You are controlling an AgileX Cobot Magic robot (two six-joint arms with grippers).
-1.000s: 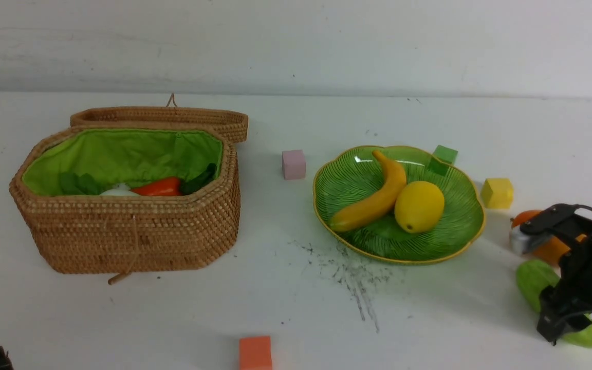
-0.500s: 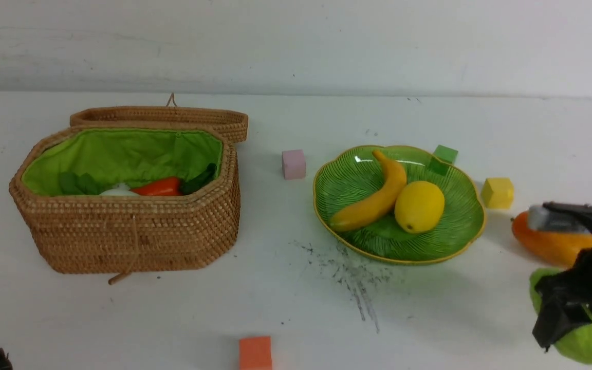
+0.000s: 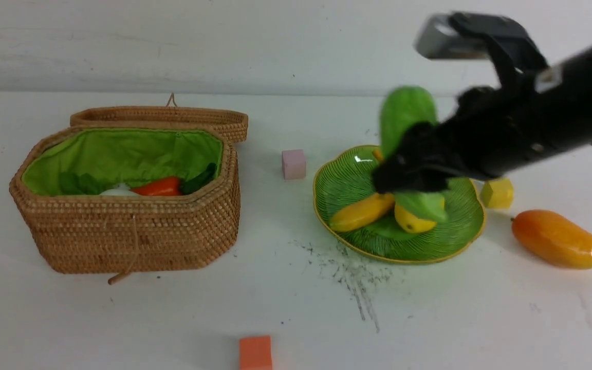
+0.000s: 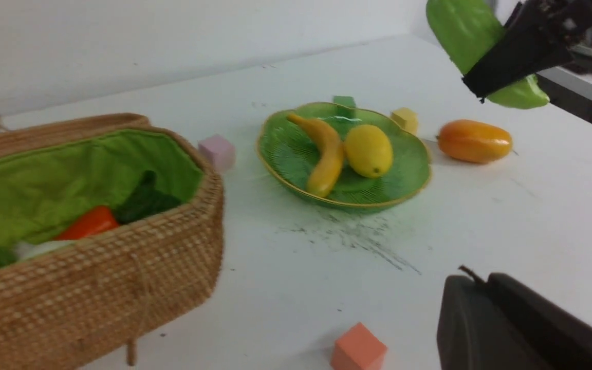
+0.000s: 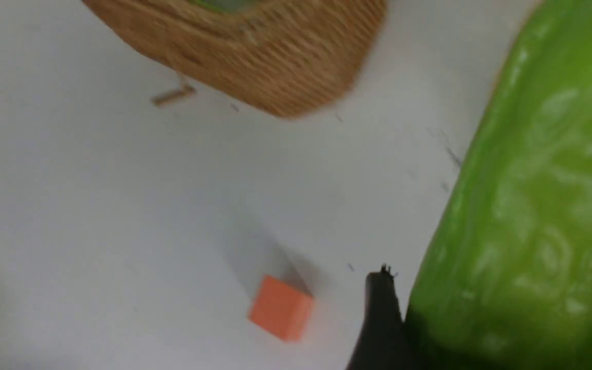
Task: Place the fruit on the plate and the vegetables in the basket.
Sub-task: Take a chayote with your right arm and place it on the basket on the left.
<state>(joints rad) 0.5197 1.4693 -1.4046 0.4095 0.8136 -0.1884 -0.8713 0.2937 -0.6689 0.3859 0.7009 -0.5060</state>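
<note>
Front view is showing a white table (image 3: 296,308) carrying everything, scuffed with dark marks near its middle. On the robot's left, the woven wicker basket (image 3: 136,236) is sitting open, its lid (image 3: 162,117) lying behind it and its bright green lining showing. The right arm is reaching in from the right, raised well off the table. Its right gripper (image 3: 414,172) is clamping the gourd (image 3: 408,115) around its lower half, so the light-green gourd is hanging in the air, tilted close to upright. From this view it is overlapping the far part of the plate (image 3: 339,177). The left gripper (image 4: 473,298) is showing only as a dark block low in the left wrist view, with its fingers closed on nothing.

The green plate is sitting right of centre. The banana (image 3: 360,211) and the lemon (image 3: 411,222) are lying on it, touching each other. The mango (image 3: 558,239) is lying on the table to the right of the plate, apart from its rim. Inside the basket, the carrot (image 3: 157,187) and the radish (image 3: 118,191) are resting side by side among dark green leaves.

A pink cube (image 3: 294,164) is sitting between basket and plate. A yellow cube (image 3: 497,192) is sitting just beside the plate's right rim. A green cube (image 4: 345,101) is sitting behind the plate, and an orange cube (image 3: 255,352) is lying near the front edge.
</note>
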